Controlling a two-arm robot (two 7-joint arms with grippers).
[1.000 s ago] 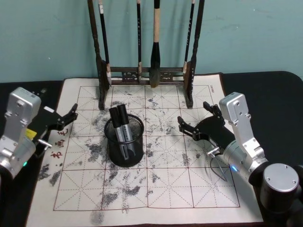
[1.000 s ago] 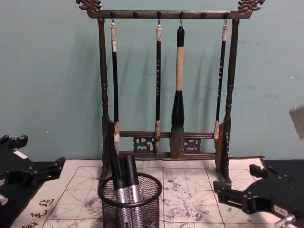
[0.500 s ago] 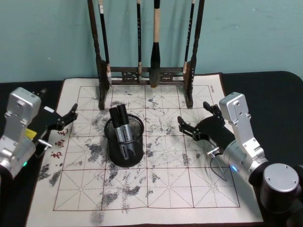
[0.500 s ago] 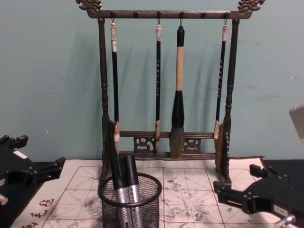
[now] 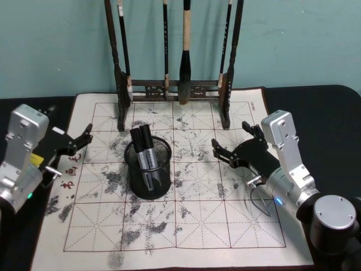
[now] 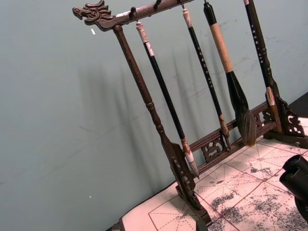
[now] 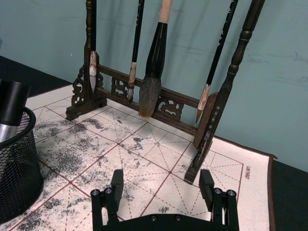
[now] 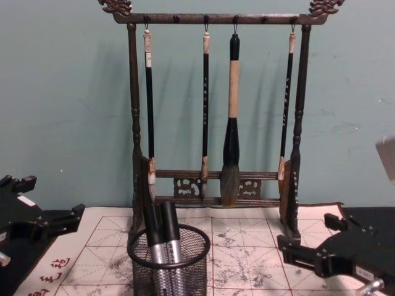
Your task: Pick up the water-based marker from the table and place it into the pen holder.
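Markers: two markers stand in the holder, tilted a little to the far left. Their black caps stick up above the rim. Their silver bodies show through the mesh.
Holder: a round black mesh cup. It stands upright on the mat, left of the middle and just in front of the rack's left foot.
Left gripper: it is at the left edge of the mat, well apart from the holder. Its fingers are spread and hold nothing.
Right gripper: it is over the right side of the mat, apart from the holder. Its two black fingers are spread wide, with nothing between them.
Mat: a pale cloth with a red grid and many grey ink stains. It lies flat on the black table.
Rack: a tall dark wooden frame at the far side of the mat, in front of the green wall.
Brushes: four brushes hang from the top bar, tips down. The third from the left is the thickest.
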